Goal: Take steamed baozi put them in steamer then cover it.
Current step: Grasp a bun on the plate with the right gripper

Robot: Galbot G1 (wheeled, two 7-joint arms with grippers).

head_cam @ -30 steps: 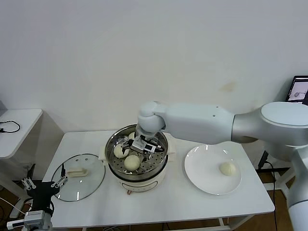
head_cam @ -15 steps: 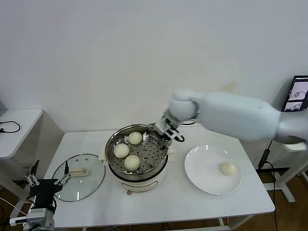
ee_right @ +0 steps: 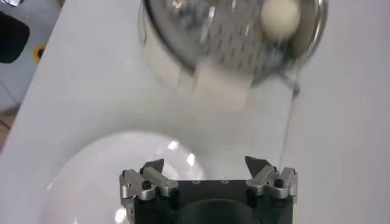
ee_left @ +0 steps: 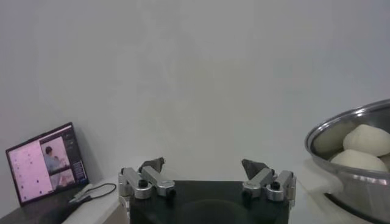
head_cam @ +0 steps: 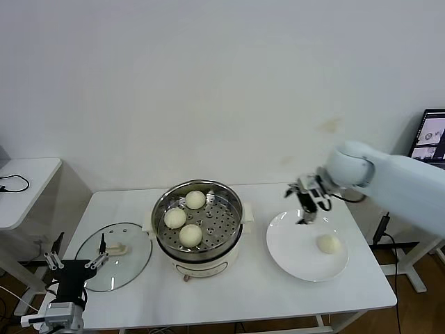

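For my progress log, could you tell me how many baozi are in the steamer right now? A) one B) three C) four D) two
B: the head view shows three baozi on the perforated floor of the steamer, while the fourth lies on the plate, with the open right gripper above the plate's rim.

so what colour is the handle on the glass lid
Cream, matching the cooker base. The lid handle shows best in the head view, on the glass lid left of the steamer.

Right gripper [head_cam: 306, 204] has left the steamer [head_cam: 198, 221] for the plate [head_cam: 292, 256]
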